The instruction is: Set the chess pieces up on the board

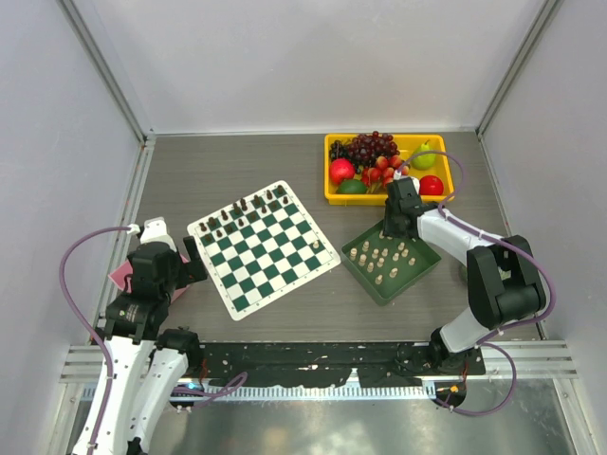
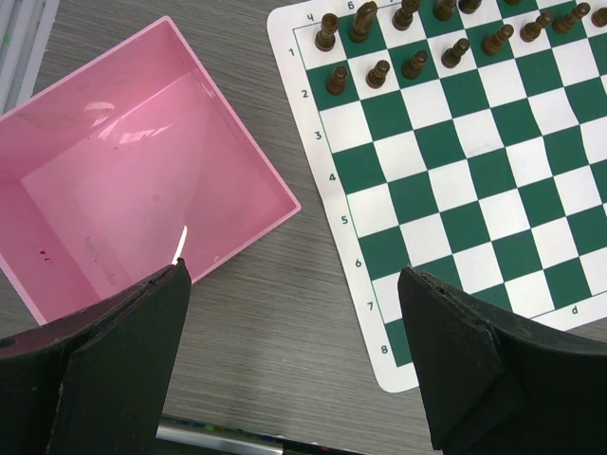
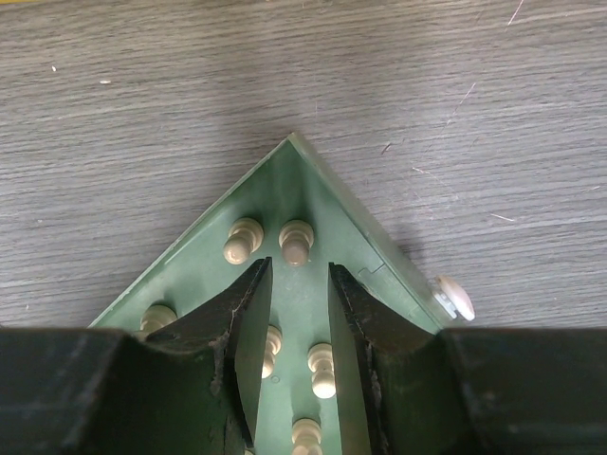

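Note:
The green and white board (image 1: 264,248) lies left of centre, with dark pieces (image 1: 248,210) along its far edge. One pale piece (image 1: 316,245) seems to stand near its right corner. Several cream chess pieces (image 1: 384,256) stand in a dark green tray (image 1: 417,268). My right gripper (image 1: 393,224) hangs over the tray's far corner. In the right wrist view it (image 3: 299,275) is open with a narrow gap, low over the tray (image 3: 303,190), and a cream piece (image 3: 323,368) stands between its fingers, untouched. My left gripper (image 2: 294,273) is wide open and empty over bare table, between the pink box and the board (image 2: 474,180).
A pink open box (image 2: 123,190) sits left of the board, beside my left gripper (image 1: 190,267). A yellow basket (image 1: 331,197) of fruit stands just behind the tray and my right arm. A small white knob (image 3: 455,297) sticks out from the tray's edge.

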`<state>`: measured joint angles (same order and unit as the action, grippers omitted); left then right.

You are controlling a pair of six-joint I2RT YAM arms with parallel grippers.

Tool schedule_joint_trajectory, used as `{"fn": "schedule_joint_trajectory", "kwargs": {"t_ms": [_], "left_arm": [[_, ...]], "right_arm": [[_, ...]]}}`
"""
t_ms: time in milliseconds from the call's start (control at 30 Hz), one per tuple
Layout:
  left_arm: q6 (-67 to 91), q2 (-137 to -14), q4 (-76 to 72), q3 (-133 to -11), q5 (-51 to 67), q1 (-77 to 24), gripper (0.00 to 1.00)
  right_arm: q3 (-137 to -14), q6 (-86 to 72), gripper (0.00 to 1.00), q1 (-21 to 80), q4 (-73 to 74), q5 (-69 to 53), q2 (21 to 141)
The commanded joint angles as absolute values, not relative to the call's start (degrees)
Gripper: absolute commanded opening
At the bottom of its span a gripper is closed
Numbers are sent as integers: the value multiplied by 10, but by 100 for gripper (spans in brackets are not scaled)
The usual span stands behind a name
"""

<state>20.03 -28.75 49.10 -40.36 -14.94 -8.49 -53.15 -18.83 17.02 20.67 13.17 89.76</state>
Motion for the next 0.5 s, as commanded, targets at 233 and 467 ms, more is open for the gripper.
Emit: {"fn": "schedule_joint_trajectory", "kwargs": {"t_ms": [233,467], "left_arm": [[191,-288,466,-420,-146,-82,99],[191,-287,466,-419,-146,-83,99]], "right_arm": [[-555,-181,39,167,198,142,882],[-554,-180,40,166,198,145,881]]}}
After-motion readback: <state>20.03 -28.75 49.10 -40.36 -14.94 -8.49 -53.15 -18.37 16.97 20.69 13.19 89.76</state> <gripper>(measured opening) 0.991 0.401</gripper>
